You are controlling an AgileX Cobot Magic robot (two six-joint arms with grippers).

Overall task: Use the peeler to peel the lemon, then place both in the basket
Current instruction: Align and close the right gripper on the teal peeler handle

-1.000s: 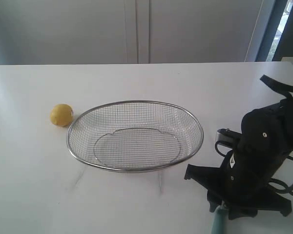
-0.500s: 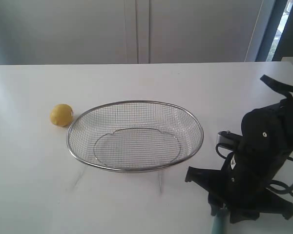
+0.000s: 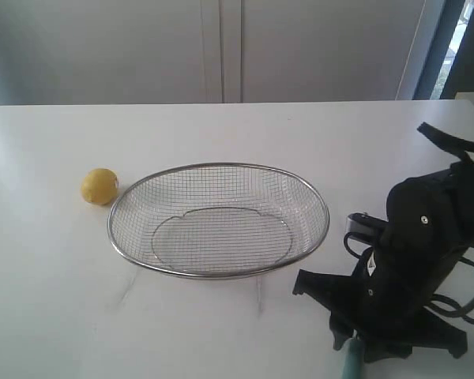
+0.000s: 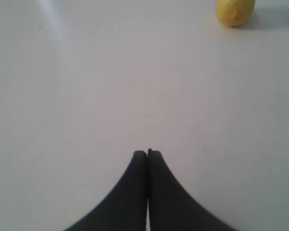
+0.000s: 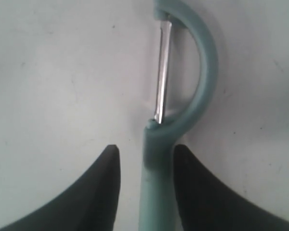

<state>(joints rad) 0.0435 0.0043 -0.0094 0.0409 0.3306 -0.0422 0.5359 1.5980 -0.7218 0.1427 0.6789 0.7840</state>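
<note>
The right gripper, spread, straddles the slim teal plastic peeler off-centre, so closing could skid it across the white table.

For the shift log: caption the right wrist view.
Right gripper, jaws open, straddling the peeler by its teal handle on the white table.

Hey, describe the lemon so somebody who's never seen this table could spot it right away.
Find the big oval wire basket in the middle of the white table. Just outside its left end sits the lemon. It is the only small, round, yellow thing there; the peeler, far to the right, is slim and teal.
</note>
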